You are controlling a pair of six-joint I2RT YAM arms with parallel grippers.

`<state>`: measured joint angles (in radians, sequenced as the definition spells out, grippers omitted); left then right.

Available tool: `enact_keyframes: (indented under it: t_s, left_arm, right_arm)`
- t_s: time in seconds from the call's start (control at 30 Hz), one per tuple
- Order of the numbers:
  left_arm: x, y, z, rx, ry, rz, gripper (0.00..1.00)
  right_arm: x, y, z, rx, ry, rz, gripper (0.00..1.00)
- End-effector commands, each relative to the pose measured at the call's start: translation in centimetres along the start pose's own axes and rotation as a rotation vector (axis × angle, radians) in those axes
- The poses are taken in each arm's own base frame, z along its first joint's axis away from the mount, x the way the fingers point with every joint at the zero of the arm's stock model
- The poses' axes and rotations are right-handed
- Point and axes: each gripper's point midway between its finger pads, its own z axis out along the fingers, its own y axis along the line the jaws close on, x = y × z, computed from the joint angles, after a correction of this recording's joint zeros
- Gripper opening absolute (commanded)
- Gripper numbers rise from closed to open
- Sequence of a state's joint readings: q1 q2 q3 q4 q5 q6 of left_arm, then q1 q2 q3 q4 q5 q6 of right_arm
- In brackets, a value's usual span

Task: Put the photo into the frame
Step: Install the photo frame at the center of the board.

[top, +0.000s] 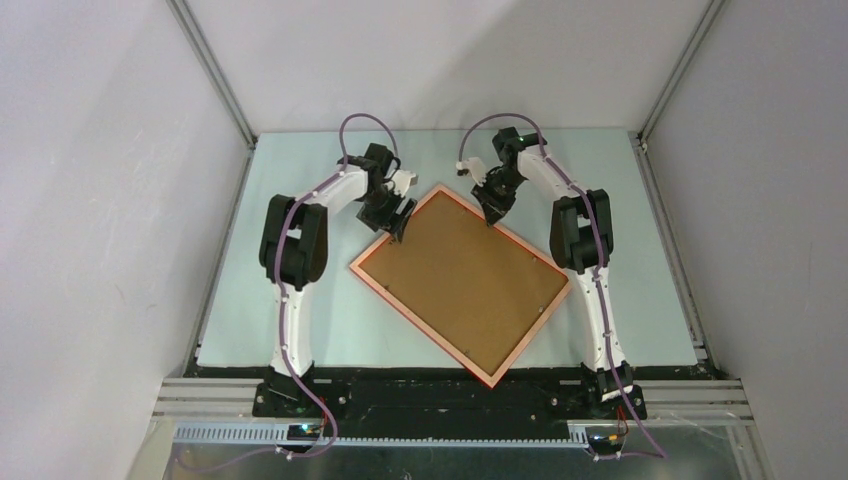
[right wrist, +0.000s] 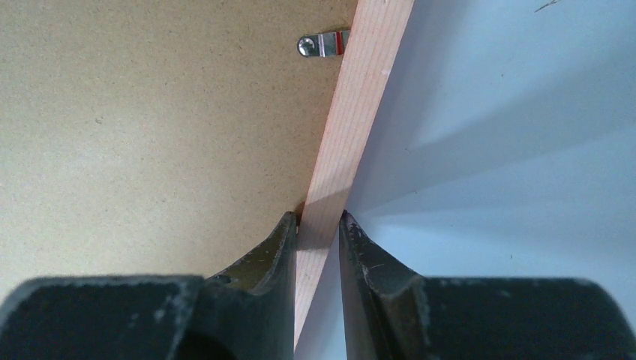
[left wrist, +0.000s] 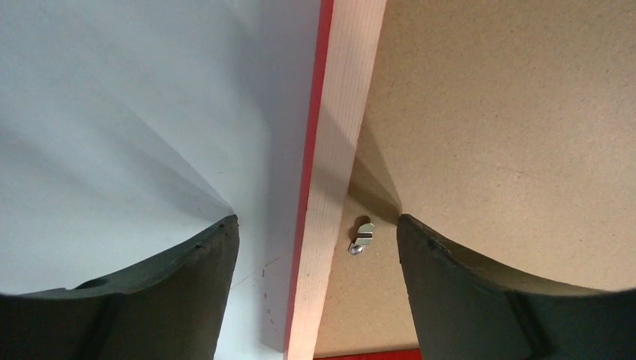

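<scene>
The frame (top: 420, 327) lies back-up on the table, turned like a diamond, with the brown backing board (top: 462, 280) sitting in it. The photo is hidden. My left gripper (top: 398, 232) is open, and its fingers (left wrist: 187, 285) straddle the pale rail (left wrist: 334, 165) near the frame's left corner. One finger is over the table and the other over the board (left wrist: 495, 112), close to a small metal turn clip (left wrist: 363, 238). My right gripper (top: 492, 218) is shut on the frame's upper right rail (right wrist: 360, 112), and its gripper tips (right wrist: 319, 221) pinch it from both sides.
A second metal clip (right wrist: 322, 43) lies on the board (right wrist: 150, 112) up to the rail ahead of the right fingers. The pale table (top: 300, 320) is walled in by white panels on the left, back and right. The frame's near corner reaches the table's front edge (top: 490, 383).
</scene>
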<state>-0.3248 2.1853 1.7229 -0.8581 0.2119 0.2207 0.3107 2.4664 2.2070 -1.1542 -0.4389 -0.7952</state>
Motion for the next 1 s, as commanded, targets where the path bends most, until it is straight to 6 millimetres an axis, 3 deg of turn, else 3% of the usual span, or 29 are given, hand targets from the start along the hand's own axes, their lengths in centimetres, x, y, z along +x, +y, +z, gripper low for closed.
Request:
enact_keyframes:
  t_s: [0.0,0.5,0.97]
  left_arm:
    - [-0.1,-0.2,-1.9,-0.014,-0.018,0.041,0.79]
    - [-0.9,0.8,-1.3,-0.041,-0.022,0.030,0.51]
    - [-0.9,1.1,-1.7,-0.057,-0.025,0.025,0.38]
  right_arm:
    - [-0.3,0.3,0.2,-0.025,-0.030,-0.021,0.00]
    - [0.2,0.4,0.3,-0.033,-0.029,-0.004,0.00]
    - [0.5,0.2,0.3,-0.027,-0.029,0.007,0.00]
